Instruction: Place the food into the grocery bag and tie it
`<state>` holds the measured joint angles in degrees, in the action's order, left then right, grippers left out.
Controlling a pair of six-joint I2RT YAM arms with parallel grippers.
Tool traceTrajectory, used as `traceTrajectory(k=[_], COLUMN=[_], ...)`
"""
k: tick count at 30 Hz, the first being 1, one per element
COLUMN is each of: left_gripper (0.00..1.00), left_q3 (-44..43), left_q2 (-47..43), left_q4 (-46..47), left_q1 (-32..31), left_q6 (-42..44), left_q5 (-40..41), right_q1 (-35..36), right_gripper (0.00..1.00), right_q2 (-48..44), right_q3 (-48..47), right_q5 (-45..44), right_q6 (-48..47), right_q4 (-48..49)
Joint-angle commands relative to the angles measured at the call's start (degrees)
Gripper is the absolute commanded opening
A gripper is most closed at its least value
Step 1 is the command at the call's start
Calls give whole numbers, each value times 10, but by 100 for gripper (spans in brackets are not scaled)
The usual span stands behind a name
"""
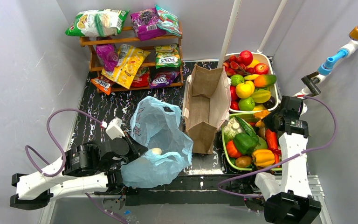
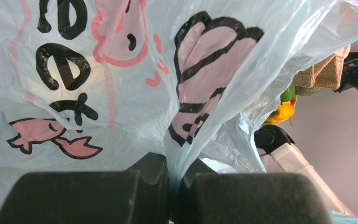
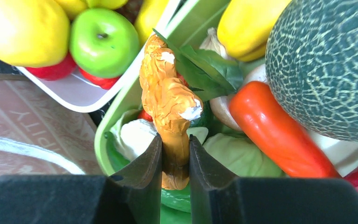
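Note:
The grocery bag [image 1: 161, 135], thin light-blue plastic with pink cartoon print, lies crumpled at the table's middle left, its mouth facing up. My left gripper [image 1: 137, 151] is shut on a bunched fold of the bag [image 2: 121, 93], which fills the left wrist view above the gripper [image 2: 175, 179]. A pale round piece [image 1: 155, 151] shows at the bag's mouth. My right gripper [image 1: 264, 122] reaches into the green basket and is shut on a knobbly orange-brown food piece [image 3: 168, 98], gripped at its lower end by the gripper [image 3: 175, 158]. More food surrounds it: a red-orange pepper [image 3: 270, 130] and a netted melon [image 3: 326, 65].
An upright brown paper bag [image 1: 207, 100] stands between the grocery bag and the baskets. A white basket [image 1: 273, 74] of fruit sits behind the green basket [image 1: 224, 156] of vegetables. A wooden shelf [image 1: 130, 44] with snack packets is at the back left.

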<state>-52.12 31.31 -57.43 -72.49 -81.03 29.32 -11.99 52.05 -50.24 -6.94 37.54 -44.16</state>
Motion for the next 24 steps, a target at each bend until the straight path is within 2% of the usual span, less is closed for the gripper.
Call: traceTrajectory(k=[1, 6, 12, 21, 24], left_gripper=[0, 0, 0, 0, 0], left_q3=[-24, -34, -43, -54, -59], left_q2=[13, 17, 22, 13, 12], left_q4=[-8, -3, -8, -15, -21], left_q1=[3, 3, 2, 3, 2], left_q6=[10, 13, 13, 20, 22], left_q5=[12, 14, 19, 45, 53], right_q1=[-3, -1, 23, 82, 139], right_gripper=[7, 1, 1, 1, 1], right_q2=[-18, -33, -61, -73, -65], right_q3=[-60, -93, -138, -242, -275], right_q5=[-21, 2, 65, 275, 371], right_q6=[-23, -29, -57, -60, -77], right_q4=[-22, -46, -64, -47, -2])
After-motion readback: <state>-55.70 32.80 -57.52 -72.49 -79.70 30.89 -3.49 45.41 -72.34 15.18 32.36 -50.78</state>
